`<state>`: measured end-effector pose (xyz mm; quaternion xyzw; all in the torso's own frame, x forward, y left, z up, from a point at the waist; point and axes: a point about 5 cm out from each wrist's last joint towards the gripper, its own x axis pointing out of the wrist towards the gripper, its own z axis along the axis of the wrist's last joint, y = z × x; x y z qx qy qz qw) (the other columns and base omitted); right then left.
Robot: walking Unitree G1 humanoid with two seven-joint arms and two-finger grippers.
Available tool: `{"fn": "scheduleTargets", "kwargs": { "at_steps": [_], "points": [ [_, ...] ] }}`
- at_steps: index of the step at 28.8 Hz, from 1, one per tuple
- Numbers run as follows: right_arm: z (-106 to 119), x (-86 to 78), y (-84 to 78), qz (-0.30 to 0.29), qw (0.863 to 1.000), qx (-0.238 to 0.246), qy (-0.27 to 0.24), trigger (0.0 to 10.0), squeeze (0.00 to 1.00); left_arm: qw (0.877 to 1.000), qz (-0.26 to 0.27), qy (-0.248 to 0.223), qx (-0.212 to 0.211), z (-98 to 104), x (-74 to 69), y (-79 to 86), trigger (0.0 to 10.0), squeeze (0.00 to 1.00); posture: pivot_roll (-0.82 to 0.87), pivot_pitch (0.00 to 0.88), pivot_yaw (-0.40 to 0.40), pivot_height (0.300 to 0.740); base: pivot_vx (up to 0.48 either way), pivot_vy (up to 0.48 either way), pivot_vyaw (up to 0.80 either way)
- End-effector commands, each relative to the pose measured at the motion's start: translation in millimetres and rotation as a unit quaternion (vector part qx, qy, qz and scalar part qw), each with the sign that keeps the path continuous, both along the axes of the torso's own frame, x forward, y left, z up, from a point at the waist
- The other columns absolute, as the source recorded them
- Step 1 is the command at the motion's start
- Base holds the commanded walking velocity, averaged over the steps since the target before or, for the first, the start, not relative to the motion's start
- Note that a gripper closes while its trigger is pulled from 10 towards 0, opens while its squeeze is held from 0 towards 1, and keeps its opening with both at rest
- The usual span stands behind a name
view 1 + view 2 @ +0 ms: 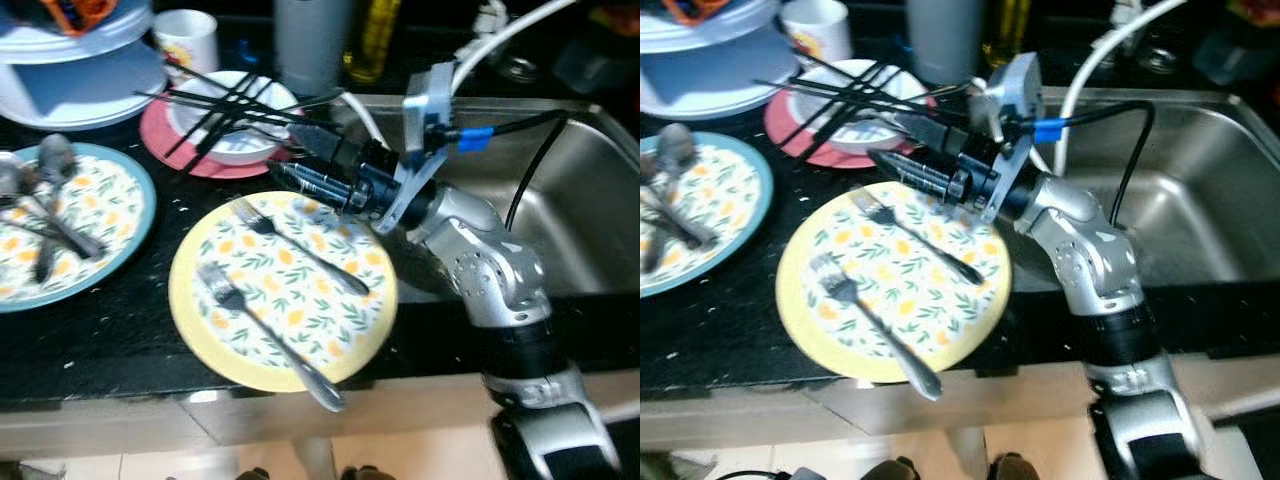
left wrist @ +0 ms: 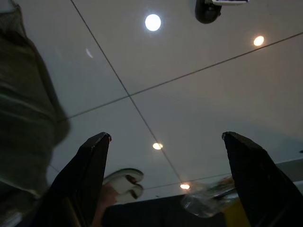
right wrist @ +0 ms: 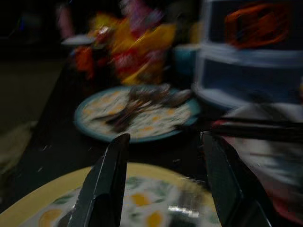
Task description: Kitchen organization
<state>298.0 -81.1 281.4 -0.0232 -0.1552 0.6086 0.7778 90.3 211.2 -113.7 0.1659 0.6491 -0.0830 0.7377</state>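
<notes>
A yellow flowered plate [image 1: 186, 300] lies on the dark counter with two forks on it, one near the back [image 1: 300, 245] and one near the front [image 1: 265, 325]. My right gripper [image 1: 295, 158] hovers over the plate's far edge, pointing left. It is open with nothing between its fingers [image 3: 106, 179]. Just beyond it, black chopsticks [image 1: 225, 105] lie across a white bowl [image 1: 245, 148] on a pink plate [image 1: 160, 135]. A blue-rimmed plate [image 1: 140, 225] at the left carries spoons [image 1: 50, 200]. My left gripper [image 2: 165, 142] is open and points down at a tiled floor that reflects lights.
A steel sink [image 1: 570, 220] opens right of the plates, with cables running over its rim. Stacked white containers [image 1: 80, 60], a cup [image 1: 188, 40], a grey cylinder [image 1: 310, 40] and a yellow bottle [image 1: 372, 35] stand along the back. The counter's front edge runs just below the yellow plate.
</notes>
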Motion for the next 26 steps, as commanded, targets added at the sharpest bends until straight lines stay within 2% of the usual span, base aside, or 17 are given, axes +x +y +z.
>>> {"fn": "scheduleTargets", "kwargs": {
  "at_steps": [1, 3, 5, 8, 10, 12, 15, 23, 26],
  "points": [
    [-8, -11.1, 1.6, 0.036, 0.999, -0.037, -0.003, 10.0, 0.00, 1.000, -0.002, 0.018, -0.006, -3, -10.2, -4.7, 10.0, 0.00, 0.11, 0.106, -0.073, 0.740, 0.000, 0.000, 0.00],
    [-13, -20.1, -6.0, 0.058, 0.997, -0.059, -0.003, 10.0, 0.00, 1.000, -0.003, 0.019, -0.007, -3, -10.0, -4.8, 10.0, 0.00, 0.11, 0.105, -0.073, 0.740, 0.000, 0.000, 0.00],
    [-13, -20.1, -6.0, 0.058, 0.997, -0.059, -0.003, 10.0, 0.00, 1.000, -0.003, 0.019, -0.007, -3, -10.0, -4.8, 10.0, 0.00, 0.11, 0.105, -0.073, 0.740, 0.000, 0.000, 0.00],
    [-26, -19.1, -24.6, 0.011, 0.992, -0.126, 0.004, 10.0, 0.00, 1.000, -0.007, 0.018, -0.007, -2, -8.3, -4.9, 10.0, 0.00, 0.10, 0.094, -0.074, 0.740, 0.000, 0.000, 0.00],
    [-27, -19.5, -26.2, 0.007, 0.991, -0.132, 0.006, 10.0, 0.00, 1.000, -0.007, 0.018, -0.007, -2, -8.1, -4.9, 10.0, 0.00, 0.10, 0.094, -0.074, 0.740, 0.000, 0.000, 0.00],
    [-34, -21.1, -33.4, -0.015, 0.984, -0.179, 0.016, 10.0, 0.00, 1.000, -0.010, 0.017, -0.007, -2, -7.2, -5.3, 10.0, 0.00, 0.09, 0.087, -0.073, 0.740, 0.000, 0.000, 0.00],
    [-43, -22.0, -39.8, -0.039, 0.974, -0.222, 0.032, 10.0, 0.00, 1.000, -0.011, 0.016, -0.007, -2, -6.4, -5.7, 10.0, 0.00, 0.08, 0.085, -0.071, 0.740, 0.000, 0.000, 0.00],
    [-47, -13.4, -37.2, -0.094, 0.973, -0.203, 0.063, 10.0, 0.00, 1.000, -0.015, 0.016, -0.008, -2, -5.6, -5.9, 10.0, 0.00, 0.08, 0.086, -0.070, 0.740, 0.000, 0.000, 0.00],
    [-44, -7.0, -33.5, -0.115, 0.974, -0.182, 0.073, 10.0, 0.00, 1.000, -0.014, 0.016, -0.009, -2, -6.0, -5.9, 10.0, 0.00, 0.08, 0.087, -0.071, 0.740, 0.000, 0.000, 0.00]
  ]
}}
